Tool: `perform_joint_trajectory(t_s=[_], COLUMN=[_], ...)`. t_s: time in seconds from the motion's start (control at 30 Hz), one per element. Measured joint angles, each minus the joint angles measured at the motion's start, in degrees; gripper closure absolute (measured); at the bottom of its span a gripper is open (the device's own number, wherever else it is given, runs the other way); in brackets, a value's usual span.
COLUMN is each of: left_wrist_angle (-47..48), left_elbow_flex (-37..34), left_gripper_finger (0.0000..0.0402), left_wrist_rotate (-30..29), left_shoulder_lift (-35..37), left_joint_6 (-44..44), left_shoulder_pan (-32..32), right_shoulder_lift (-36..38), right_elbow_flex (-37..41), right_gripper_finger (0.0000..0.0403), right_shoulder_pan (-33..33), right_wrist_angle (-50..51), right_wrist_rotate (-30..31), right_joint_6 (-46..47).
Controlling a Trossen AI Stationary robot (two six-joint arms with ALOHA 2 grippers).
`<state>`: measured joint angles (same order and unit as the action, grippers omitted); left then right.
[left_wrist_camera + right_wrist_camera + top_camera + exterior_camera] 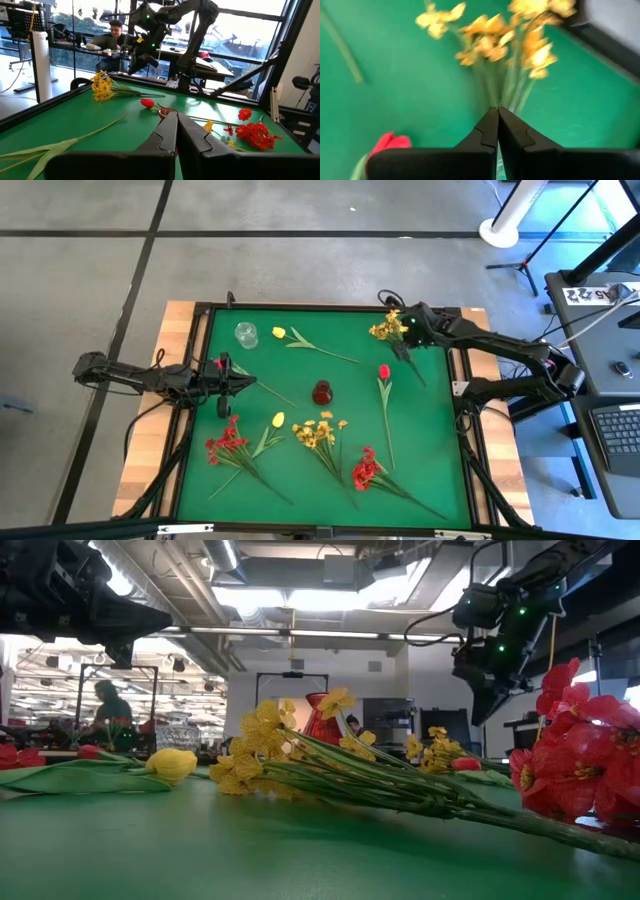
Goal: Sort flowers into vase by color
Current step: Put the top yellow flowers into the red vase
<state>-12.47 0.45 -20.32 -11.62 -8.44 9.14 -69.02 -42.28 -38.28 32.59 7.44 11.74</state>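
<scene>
My right gripper [401, 342] is shut and hovers above the stems of a yellow spray [387, 329] at the far right of the green mat; the spray lies just ahead of it in the right wrist view [495, 45]. In the low view my right gripper [484, 715] stands clear above the table. My left gripper [238, 383] is shut and empty at the mat's left side, beside a long green stem [75, 140]. A clear glass vase [246, 334] and a dark red vase [322, 392] stand on the mat.
Lying on the mat: a yellow tulip [279, 333] at the far side, a red tulip [384, 371], another yellow tulip [278, 420], a yellow spray [318, 432] and two red sprays [228, 442] [366, 470]. A raised black frame [199, 340] edges the mat. A person [116, 30] sits beyond the table.
</scene>
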Motion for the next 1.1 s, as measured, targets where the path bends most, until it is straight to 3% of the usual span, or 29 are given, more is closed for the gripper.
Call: perform_joint_trajectory(t_s=[0.17, 0.37, 0.57, 0.77, 1.1], left_wrist_angle=[0.0, 0.0, 0.0, 0.0, 0.0], left_elbow_flex=[0.0, 0.0, 0.0, 0.0, 0.0], left_gripper_finger=[0.0401, 0.0401, 0.0401, 0.0401, 0.0401], left_wrist_rotate=[0.0, 0.0, 0.0, 0.0, 0.0], left_shoulder_lift=[0.0, 0.0, 0.0, 0.0, 0.0], left_joint_6=[0.0, 0.0, 0.0, 0.0, 0.0], left_shoulder_pan=[0.0, 0.0, 0.0, 0.0, 0.0], right_shoulder_lift=[-2.6, -6.7, -12.2, -16.8, -15.1], right_elbow_flex=[3.1, 4.6, 4.7, 4.4, 4.6], right_gripper_finger=[0.0356, 0.0256, 0.0183, 0.017, 0.0169], right_shoulder_pan=[0.0, 0.0, 0.0, 0.0, 0.0], right_wrist_angle=[0.1, -3.6, -9.2, -11.1, -9.9], right_wrist_rotate=[-3.1, -3.0, 1.7, 3.1, 2.9], right_joint_6=[-0.1, -0.3, -0.7, -0.5, -0.4])
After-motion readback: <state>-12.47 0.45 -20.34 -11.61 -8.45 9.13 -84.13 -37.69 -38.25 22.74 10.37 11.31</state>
